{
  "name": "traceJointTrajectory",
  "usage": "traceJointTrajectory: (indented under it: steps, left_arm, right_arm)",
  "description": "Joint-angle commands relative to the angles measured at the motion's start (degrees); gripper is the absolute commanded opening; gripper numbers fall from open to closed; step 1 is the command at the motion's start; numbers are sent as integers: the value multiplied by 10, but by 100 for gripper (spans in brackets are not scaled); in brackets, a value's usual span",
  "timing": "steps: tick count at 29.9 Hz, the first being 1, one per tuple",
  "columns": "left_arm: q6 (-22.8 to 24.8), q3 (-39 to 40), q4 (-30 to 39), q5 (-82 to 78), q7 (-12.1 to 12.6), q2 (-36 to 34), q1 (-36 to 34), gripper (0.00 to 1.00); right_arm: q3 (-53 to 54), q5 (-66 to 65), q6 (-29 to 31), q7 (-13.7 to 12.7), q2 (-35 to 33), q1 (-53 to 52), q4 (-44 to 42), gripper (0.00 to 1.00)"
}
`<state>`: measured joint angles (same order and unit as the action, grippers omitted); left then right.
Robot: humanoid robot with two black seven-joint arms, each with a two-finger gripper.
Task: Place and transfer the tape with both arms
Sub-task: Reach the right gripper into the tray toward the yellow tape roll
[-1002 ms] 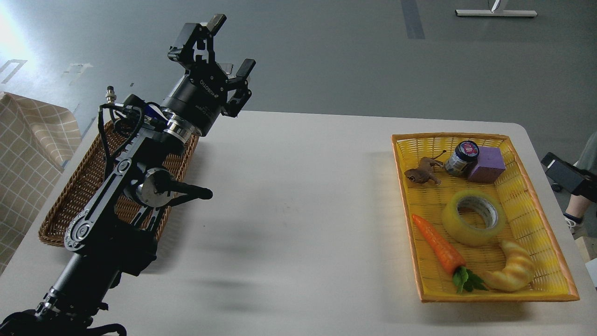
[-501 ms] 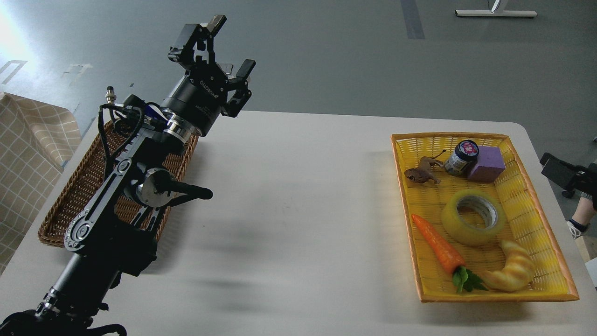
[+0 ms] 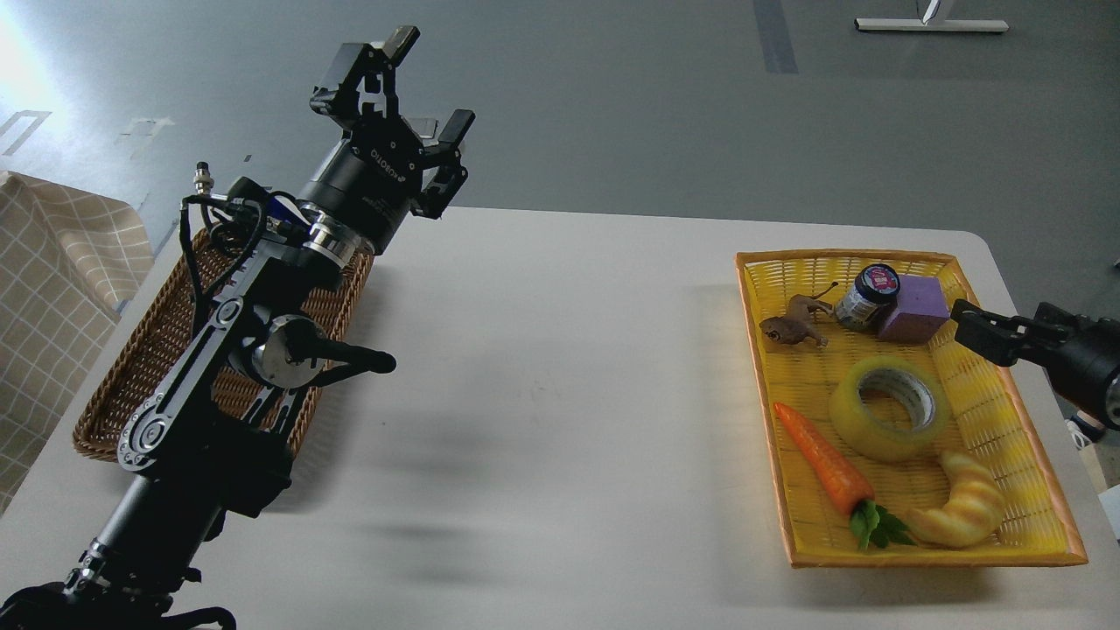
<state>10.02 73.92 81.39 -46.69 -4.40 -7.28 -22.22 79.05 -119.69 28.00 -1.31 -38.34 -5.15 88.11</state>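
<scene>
White tabletop (image 3: 560, 394) carries a yellow basket (image 3: 1015, 420) where the tape (image 3: 888, 407) lies flat, core hole up, between carrot (image 3: 821, 458), croissant (image 3: 958, 511) and purple block (image 3: 914, 306). Right gripper (image 3: 984, 331) reaches over the basket's rim, spread unclear. Left gripper (image 3: 398, 83) is raised, fingers wide, above a brown basket (image 3: 131, 376).

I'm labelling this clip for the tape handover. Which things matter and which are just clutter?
Part of the job:
tape
left gripper
right gripper
yellow basket
brown basket

Lying about:
carrot
croissant
purple block
jar
toy animal
</scene>
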Motion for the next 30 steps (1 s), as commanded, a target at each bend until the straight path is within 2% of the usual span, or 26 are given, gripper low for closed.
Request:
traceJointTrajectory:
  steps: [1, 15, 18, 24, 30]
  left_arm:
    - [0, 1, 0, 0, 0, 0, 10, 98]
    - [0, 0, 1, 0, 0, 0, 11, 98]
    - [0, -1, 1, 0, 0, 0, 9, 98]
    - [0, -1, 1, 1, 0, -3, 3, 98]
    - [1, 0, 1, 0, -1, -3, 7, 98]
  right_arm:
    - [-13, -1, 0, 0, 1, 0, -1, 98]
    - [-20, -3, 0, -1, 8, 1, -13, 96]
    - [-20, -3, 0, -1, 19, 0, -16, 91]
    - [-24, -3, 0, -2, 49, 3, -32, 90]
    - [-35, -3, 0, -2, 49, 1, -31, 87]
